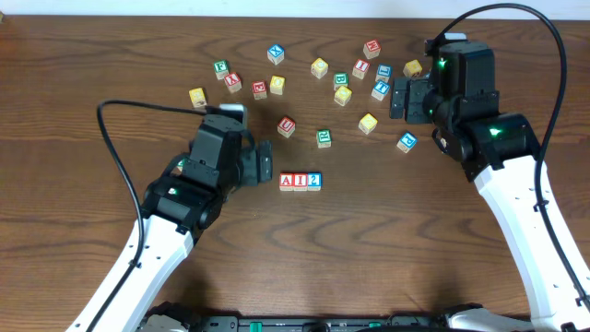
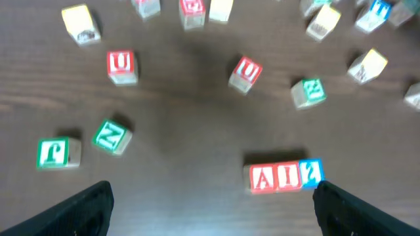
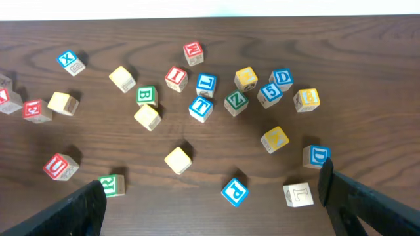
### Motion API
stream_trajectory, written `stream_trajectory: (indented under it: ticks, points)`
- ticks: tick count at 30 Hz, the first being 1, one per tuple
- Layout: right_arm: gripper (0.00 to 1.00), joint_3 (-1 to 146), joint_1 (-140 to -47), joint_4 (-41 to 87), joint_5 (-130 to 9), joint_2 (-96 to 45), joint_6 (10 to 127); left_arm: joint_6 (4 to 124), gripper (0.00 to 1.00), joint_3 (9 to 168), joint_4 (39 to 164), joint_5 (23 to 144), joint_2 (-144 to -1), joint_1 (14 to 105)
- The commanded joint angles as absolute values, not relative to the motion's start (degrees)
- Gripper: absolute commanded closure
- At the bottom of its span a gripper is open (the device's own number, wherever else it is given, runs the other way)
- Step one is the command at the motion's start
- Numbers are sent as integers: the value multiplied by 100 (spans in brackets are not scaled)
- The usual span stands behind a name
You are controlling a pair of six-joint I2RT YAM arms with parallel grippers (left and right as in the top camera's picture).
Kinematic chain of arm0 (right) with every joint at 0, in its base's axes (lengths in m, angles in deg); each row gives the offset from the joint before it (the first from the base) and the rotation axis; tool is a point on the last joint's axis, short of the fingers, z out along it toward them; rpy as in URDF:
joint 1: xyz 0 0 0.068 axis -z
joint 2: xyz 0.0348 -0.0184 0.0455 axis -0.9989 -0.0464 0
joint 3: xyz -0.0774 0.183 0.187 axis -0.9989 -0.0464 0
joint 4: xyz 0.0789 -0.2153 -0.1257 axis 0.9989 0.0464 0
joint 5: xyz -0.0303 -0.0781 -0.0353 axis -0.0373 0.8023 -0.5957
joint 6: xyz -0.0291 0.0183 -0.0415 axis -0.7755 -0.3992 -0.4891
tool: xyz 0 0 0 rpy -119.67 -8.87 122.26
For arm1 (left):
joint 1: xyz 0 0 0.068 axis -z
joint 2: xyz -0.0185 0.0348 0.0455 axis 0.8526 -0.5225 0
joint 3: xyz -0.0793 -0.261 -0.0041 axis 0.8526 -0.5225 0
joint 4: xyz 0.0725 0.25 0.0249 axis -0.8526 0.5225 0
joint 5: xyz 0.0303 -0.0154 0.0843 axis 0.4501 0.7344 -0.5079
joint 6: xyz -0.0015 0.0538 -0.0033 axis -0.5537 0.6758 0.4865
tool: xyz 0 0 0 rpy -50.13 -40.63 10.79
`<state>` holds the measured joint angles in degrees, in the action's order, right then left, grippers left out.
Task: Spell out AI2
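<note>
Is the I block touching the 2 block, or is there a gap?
Touching. The left wrist view shows the I block and the 2 block flush side by side, with no gap between them.

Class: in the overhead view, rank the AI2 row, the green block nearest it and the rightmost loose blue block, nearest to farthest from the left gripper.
1. AI2 row, just right of the left gripper.
2. Green block, up-right of the row.
3. Blue block, far right.

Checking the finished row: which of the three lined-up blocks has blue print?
The 2 block, at the row's right end overhead; the A block and I block are red-lettered.
</note>
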<state>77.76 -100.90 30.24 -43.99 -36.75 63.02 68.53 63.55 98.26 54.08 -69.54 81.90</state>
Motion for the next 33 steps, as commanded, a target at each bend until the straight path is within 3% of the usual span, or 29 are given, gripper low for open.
stream_trajectory:
  ticks: [1, 8, 21, 33]
  points:
    - [1, 7870, -10092, 3035, -4382, -3629, 6217, 6860, 4, 6325, 9924, 5473, -6793, 8214]
    - [1, 7870, -10092, 3035, -4382, -3629, 6217, 6860, 4, 5663, 9655, 5161, -5374, 8480]
    - [1, 7870, -10092, 3035, -4382, -3629, 6217, 6869, 4, 2806, 7384, 4885, -1451, 8198]
    - [1, 7870, -10092, 3035, -4382, -3629, 6217, 7297, 4, 1647, 6086, 4898, -137, 7247]
